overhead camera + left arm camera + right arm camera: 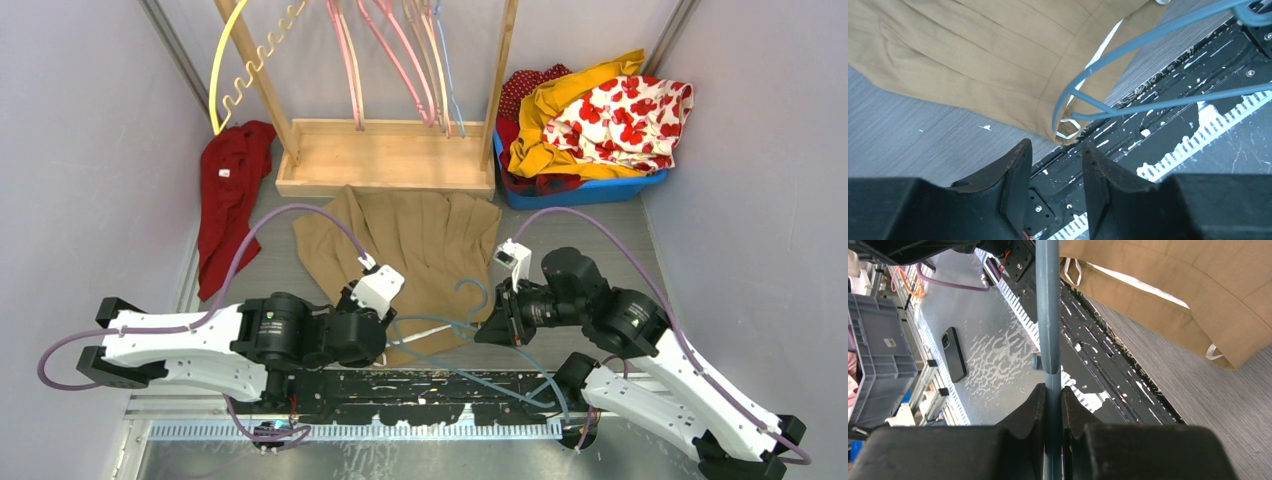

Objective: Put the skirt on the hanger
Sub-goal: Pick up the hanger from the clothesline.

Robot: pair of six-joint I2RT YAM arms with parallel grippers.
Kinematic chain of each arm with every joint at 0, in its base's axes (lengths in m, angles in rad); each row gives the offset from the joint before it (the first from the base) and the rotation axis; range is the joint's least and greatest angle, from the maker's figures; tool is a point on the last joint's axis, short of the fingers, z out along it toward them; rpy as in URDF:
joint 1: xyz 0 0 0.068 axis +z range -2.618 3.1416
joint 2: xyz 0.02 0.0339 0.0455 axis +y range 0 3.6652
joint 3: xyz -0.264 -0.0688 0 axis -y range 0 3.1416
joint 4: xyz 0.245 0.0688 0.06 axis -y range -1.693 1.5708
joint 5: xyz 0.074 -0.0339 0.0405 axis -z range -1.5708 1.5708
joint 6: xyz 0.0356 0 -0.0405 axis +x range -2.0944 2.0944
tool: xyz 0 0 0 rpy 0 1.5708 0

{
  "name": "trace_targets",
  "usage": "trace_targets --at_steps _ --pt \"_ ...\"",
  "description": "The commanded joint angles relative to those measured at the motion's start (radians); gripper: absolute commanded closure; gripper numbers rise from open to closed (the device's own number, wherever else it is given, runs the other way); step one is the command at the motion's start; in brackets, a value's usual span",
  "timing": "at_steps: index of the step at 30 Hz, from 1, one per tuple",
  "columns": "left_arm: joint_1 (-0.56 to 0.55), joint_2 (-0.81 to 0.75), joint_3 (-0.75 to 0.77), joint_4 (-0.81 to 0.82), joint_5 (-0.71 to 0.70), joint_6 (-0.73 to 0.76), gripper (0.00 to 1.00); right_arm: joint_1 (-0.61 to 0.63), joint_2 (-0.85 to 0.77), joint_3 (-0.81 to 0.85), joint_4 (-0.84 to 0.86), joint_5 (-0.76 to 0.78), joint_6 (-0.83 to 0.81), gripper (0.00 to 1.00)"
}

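The tan pleated skirt lies flat on the table, its waistband toward the arms. A blue hanger is held in the air above that waistband, and my right gripper is shut on it. In the right wrist view the hanger's bar runs straight up from between the closed fingers of the right gripper, with the skirt at upper right. In the left wrist view my left gripper stands open and holds nothing, just short of the skirt's waistband corner, where the hanger's curved end shows.
A wooden rack hung with coloured hangers stands behind the skirt. A red garment lies at the left. A blue bin of clothes sits at the back right. A black rail runs along the near edge.
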Motion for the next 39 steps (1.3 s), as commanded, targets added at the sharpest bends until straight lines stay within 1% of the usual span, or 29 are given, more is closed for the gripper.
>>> trace_targets --at_steps 1,3,6,9,12,14,20,25,33,39 --pt "0.005 0.02 -0.023 -0.006 0.008 -0.154 0.62 0.0 -0.047 -0.007 0.055 0.059 0.053 0.99" --pt "0.006 0.03 -0.052 0.015 0.04 -0.188 0.7 0.0 -0.056 -0.005 0.034 0.086 0.073 0.99" --pt "0.005 0.059 -0.093 0.016 0.053 -0.258 0.74 0.0 -0.044 -0.003 0.003 0.101 0.099 0.99" --pt "0.005 0.088 -0.123 0.012 0.062 -0.335 0.8 -0.001 -0.04 -0.012 -0.026 0.112 0.12 0.99" --pt "0.005 0.078 -0.179 0.052 0.062 -0.406 0.87 -0.001 -0.061 -0.028 -0.041 0.102 0.131 0.99" --pt "0.006 0.056 -0.234 0.103 0.056 -0.436 0.87 0.0 -0.071 -0.033 -0.053 0.098 0.136 0.99" --pt "0.007 0.017 -0.331 0.148 0.049 -0.52 0.89 -0.001 -0.077 -0.049 -0.059 0.07 0.155 0.99" --pt "0.007 0.0 -0.409 0.204 0.038 -0.586 0.88 0.001 -0.079 -0.062 -0.06 0.066 0.151 0.99" --pt "0.008 -0.087 -0.533 0.253 -0.036 -0.702 0.72 0.002 -0.146 -0.03 -0.035 0.11 0.158 0.99" --pt "0.011 -0.108 -0.594 0.348 -0.033 -0.718 0.69 0.001 -0.225 -0.083 0.041 0.162 0.207 0.99"
